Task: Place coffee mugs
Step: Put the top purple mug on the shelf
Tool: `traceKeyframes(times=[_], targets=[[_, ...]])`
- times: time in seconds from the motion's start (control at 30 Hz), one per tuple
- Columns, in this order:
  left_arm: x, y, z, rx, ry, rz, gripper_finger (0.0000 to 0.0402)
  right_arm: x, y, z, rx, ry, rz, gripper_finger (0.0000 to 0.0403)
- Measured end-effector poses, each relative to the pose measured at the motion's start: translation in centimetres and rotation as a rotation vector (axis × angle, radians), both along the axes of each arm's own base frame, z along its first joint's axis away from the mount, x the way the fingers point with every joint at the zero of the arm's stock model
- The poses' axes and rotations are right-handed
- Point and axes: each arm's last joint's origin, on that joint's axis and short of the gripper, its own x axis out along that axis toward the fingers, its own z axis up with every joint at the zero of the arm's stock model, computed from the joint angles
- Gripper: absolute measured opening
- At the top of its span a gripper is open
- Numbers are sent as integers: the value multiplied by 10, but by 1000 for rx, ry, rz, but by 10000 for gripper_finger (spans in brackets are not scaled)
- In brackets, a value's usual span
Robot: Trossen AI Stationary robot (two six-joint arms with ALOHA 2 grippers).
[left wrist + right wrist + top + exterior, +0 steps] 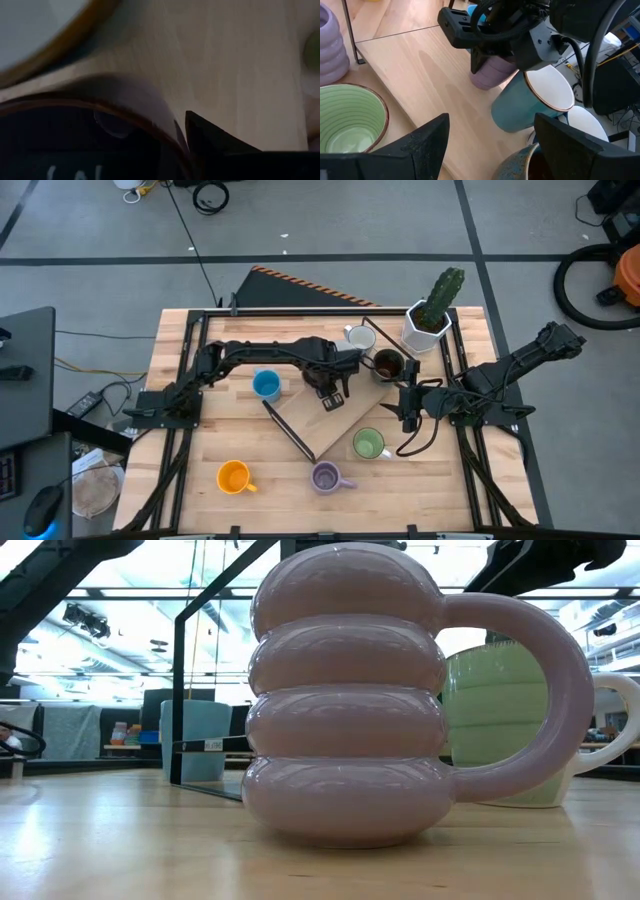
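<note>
My left gripper is over the wooden board, shut on a lilac mug that the gripper hides in the high view. My right gripper hovers open above the board, between the green mug and the dark brown mug. A second lilac mug and the orange mug stand near the table's near edge. The blue mug stands left of the board. A grey-blue mug with a white inside and a white mug stand beside the brown one. My left gripper comes down on the lilac mug from above, at its rim. One finger shows just outside the rim; the other is hidden, seemingly inside. In the right wrist view the mug's base looks set on the board, upright.
A white faceted pot with a cactus stands at the far right corner. A black metal frame runs along the board's left edge, and black rails border both table sides. Bare board lies between the green mug and the held lilac mug.
</note>
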Motion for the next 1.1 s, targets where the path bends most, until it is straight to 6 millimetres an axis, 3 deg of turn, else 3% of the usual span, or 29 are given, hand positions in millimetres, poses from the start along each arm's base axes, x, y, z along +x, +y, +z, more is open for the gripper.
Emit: traceKeyframes(times=[0.93,1.1], targets=[[3,2,1,7,-37,-20,101,0,0,0,3,1,-2,297],[-2,1,13,11,-52,-31,101,0,0,0,1,4,-2,297]])
